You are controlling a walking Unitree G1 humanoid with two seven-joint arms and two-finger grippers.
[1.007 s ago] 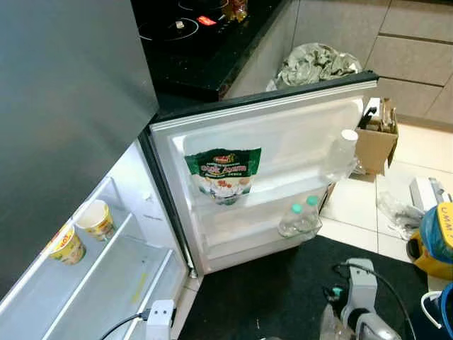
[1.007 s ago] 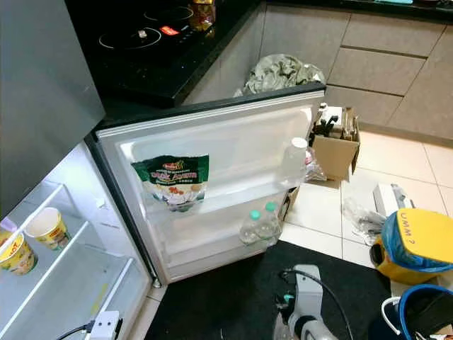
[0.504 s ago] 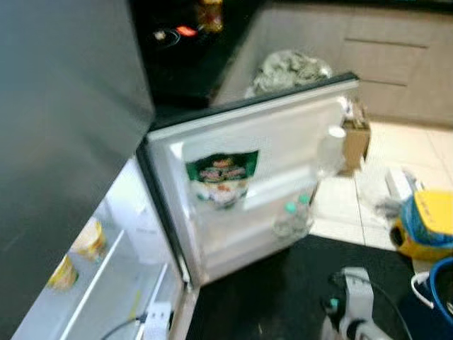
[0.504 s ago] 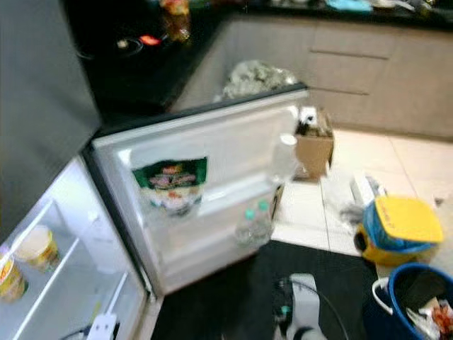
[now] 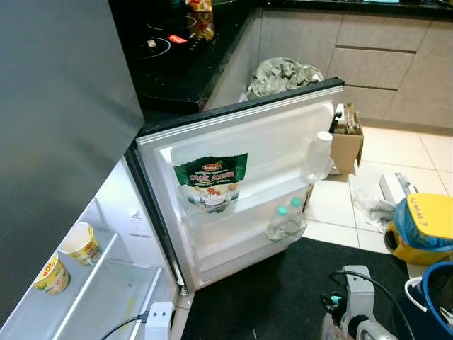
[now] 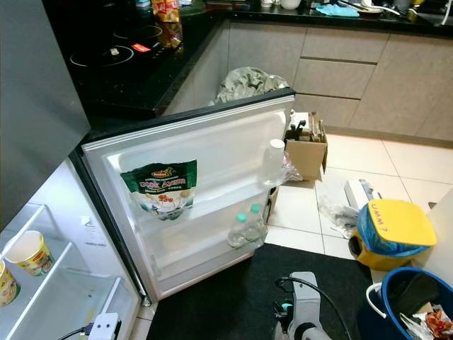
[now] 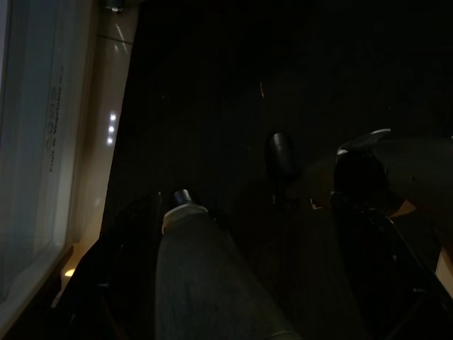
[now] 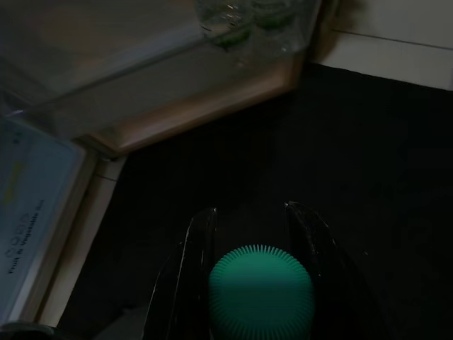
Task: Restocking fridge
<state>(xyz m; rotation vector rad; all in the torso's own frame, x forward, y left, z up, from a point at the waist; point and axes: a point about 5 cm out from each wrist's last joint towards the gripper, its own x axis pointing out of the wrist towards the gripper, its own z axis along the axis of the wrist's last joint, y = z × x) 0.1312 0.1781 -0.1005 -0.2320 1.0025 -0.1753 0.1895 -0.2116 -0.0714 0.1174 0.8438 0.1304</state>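
Observation:
The fridge door [image 5: 276,134] stands wide open. On its shelves are a green snack pouch [image 5: 210,180], two green-capped water bottles [image 5: 287,219] and a white-capped bottle [image 5: 318,156]. Two noodle cups [image 5: 79,244] stand on a shelf inside the fridge at the left. In the right wrist view my right gripper [image 8: 251,234] is shut on a bottle with a green cap [image 8: 260,287], low over the black mat near the door's foot. The dim left wrist view has my left gripper [image 7: 185,234] wide open, with a greyish object between its fingers.
A black mat [image 5: 283,297] lies before the fridge. On the tiled floor to the right stand a cardboard box [image 5: 347,138], a yellow and blue container [image 5: 421,227] and a blue bucket [image 6: 403,304]. A black counter with a hob [image 5: 170,49] lies behind the door.
The whole picture has shifted as the camera turned right and blurred midway. The fridge's contents and the held bottle keep their places.

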